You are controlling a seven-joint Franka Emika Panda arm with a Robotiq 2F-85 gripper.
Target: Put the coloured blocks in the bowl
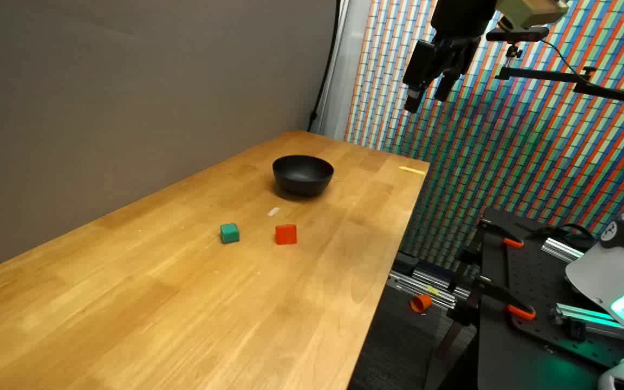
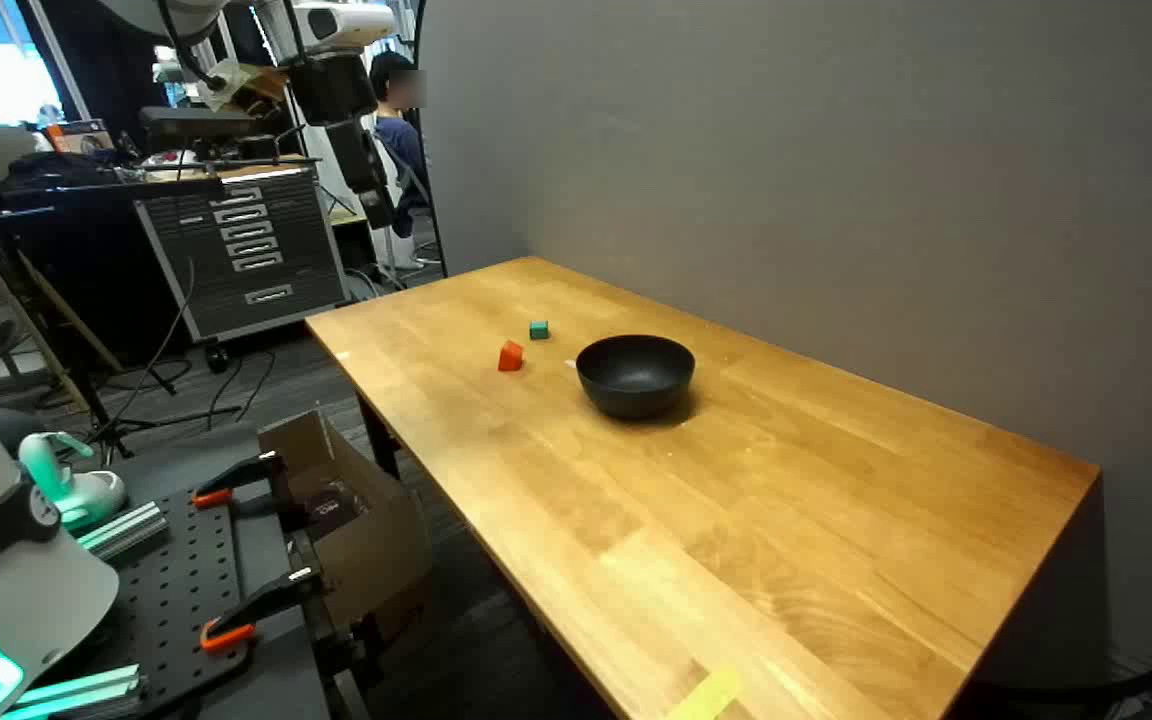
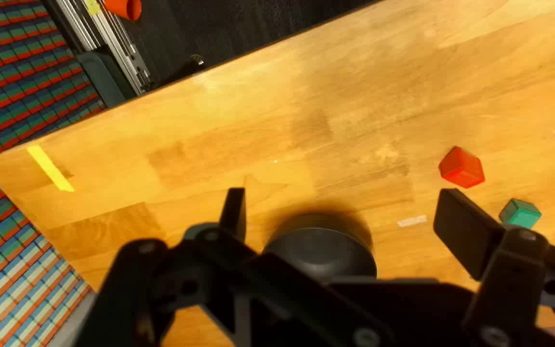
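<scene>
The green block [image 1: 229, 233] and the red block [image 1: 286, 234] lie apart on the wooden table; they also show in an exterior view, green [image 2: 538, 330] and red [image 2: 510, 356]. In the wrist view the red block [image 3: 462, 167] and green block [image 3: 520, 213] are at the right, beyond the right finger. The black bowl [image 1: 303, 176] stands upright near them, with nothing visible in it; it also shows in an exterior view [image 2: 635, 376]. In the wrist view my gripper's arms partly hide the bowl [image 3: 316, 250]. My gripper [image 1: 427, 100] is open and empty, high above the table [image 3: 342, 200].
A grey wall panel [image 2: 786, 180] runs along the table's [image 1: 144, 314] long back edge. Yellow tape [image 1: 412, 170] and a small white strip [image 1: 273, 212] are on the tabletop. The robot's base [image 1: 621, 271] stands beside the table, across a gap.
</scene>
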